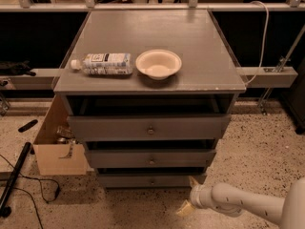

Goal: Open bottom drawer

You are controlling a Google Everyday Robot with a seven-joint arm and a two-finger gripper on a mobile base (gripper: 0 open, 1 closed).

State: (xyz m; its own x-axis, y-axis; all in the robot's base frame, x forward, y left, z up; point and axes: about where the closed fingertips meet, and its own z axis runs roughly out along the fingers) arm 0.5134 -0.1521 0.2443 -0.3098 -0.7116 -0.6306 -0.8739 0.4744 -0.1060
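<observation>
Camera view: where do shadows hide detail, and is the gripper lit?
Camera view: overhead light brightens the grey cabinet top; the gaps above the drawer fronts are black; the thin grey bottom drawer sits in shade; the pale gripper, low at its right, is lit.

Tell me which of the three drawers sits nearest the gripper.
The bottom drawer, the lowest and narrowest front. The gripper, open, hovers by its right end, well below the middle drawer and top drawer.
</observation>
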